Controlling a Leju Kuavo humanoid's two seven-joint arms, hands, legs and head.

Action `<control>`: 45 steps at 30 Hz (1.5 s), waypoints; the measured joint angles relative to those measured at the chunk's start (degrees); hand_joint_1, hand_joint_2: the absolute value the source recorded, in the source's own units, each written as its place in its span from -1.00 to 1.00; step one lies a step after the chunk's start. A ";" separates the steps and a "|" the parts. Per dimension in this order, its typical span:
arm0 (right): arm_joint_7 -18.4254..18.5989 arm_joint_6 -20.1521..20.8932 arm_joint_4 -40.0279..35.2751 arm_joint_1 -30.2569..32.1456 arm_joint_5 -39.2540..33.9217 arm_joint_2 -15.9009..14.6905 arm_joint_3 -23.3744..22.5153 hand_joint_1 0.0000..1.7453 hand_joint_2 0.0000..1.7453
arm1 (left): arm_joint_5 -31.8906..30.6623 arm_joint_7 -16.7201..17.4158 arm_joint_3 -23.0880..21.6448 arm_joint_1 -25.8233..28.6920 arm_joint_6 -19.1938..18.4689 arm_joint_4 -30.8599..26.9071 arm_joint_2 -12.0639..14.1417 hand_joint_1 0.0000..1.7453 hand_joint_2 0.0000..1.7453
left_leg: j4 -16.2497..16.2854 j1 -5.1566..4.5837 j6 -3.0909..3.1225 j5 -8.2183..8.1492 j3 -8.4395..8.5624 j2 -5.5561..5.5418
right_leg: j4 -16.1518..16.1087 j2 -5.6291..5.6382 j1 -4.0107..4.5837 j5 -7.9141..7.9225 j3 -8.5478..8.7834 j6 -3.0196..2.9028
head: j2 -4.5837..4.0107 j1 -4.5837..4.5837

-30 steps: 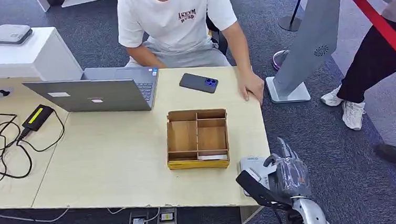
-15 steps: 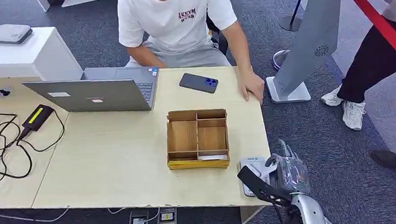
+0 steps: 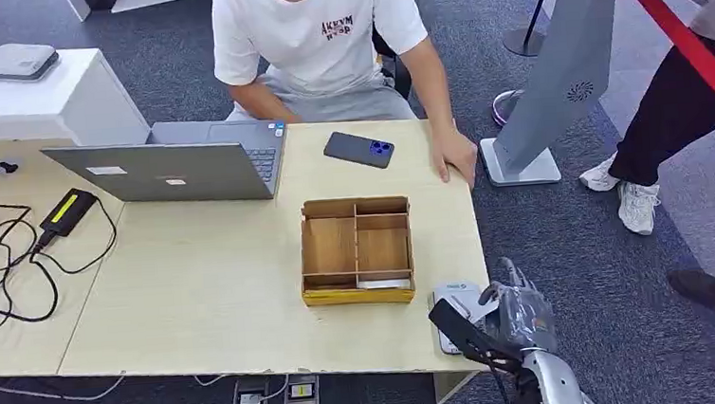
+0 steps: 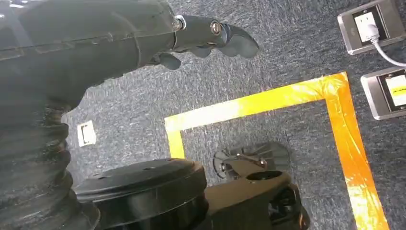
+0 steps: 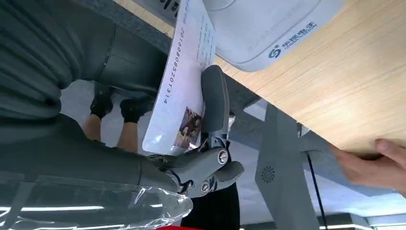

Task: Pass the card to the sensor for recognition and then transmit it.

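A pale wooden worktop (image 3: 198, 280) stands on dark carpet; near its corner lies the white sensor (image 5: 261, 28); the right hand (image 3: 519, 316) pinches the card (image 5: 179, 81) just beside it; the left hand (image 4: 210, 40) hangs over the floor, fingers extended, holding nothing.

The head view is evenly and brightly lit from overhead, with soft, short shadows: one lies under the laptop (image 3: 175, 167) at upper left, and the compartments of the wooden box (image 3: 356, 251) at centre are a little darker along their near walls. The pale table (image 3: 198, 289) shows no strong glare, and the picture is sharp across the frame, with mild compression softness.

In the left wrist view the left hand (image 4: 143, 33) is dark and underexposed at upper left, while the yellow floor tape (image 4: 268, 100) is bright and crisp.

In the right wrist view the card (image 5: 184, 72) is washed pale, the white sensor (image 5: 258, 28) at top nearly overexposed, and clear plastic wrap (image 5: 95, 206) at lower left glints.
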 joint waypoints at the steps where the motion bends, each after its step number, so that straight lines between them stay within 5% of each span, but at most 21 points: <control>1: 0.04 -0.05 0.07 0.00 -0.04 0.02 0.00 1.00 1.00 | -0.13 0.09 0.00 0.00 0.00 -0.07 0.02 -1.00 1.00 | 0.00 0.00 0.00 0.00 0.00 0.00 | 0.00 0.00 0.00 0.00 0.00 0.00 | 0.00 -0.02; 22: -0.15 -0.33 1.44 -0.67 -1.44 1.33 0.37 1.00 1.00 | -1.73 1.51 0.00 0.46 0.00 -2.19 0.81 -1.00 1.00 | 0.00 0.00 0.00 0.00 0.06 0.02 | 0.00 0.03 0.00 0.00 0.04 0.00 | 0.00 0.00; 33: 1.62 -3.59 -0.98 -3.79 7.01 -0.30 -1.70 1.00 1.00 | -3.45 1.51 0.00 0.60 0.00 -2.32 1.01 -1.00 1.00 | 0.01 -0.02 0.00 0.01 0.07 0.06 | 0.00 0.17 -0.02 0.03 0.03 0.03 | 0.00 0.00; 40: 1.64 -0.28 -6.38 -8.38 10.73 -2.73 -4.88 1.00 1.00 | -3.30 1.27 0.00 0.50 0.00 -2.32 1.01 -1.00 1.00 | 0.01 -0.02 0.00 0.01 0.10 0.17 | 0.00 0.30 -0.02 0.07 0.02 0.08 | 0.00 0.00; 45: 1.07 7.33 -9.38 -14.74 10.53 -3.19 -5.22 1.00 1.00 | -2.67 1.36 -0.02 0.17 0.02 -2.32 1.05 -1.00 1.00 | 0.01 -0.01 0.01 0.02 0.10 0.27 | 0.01 0.40 -0.02 0.12 0.01 0.05 | 0.00 -0.02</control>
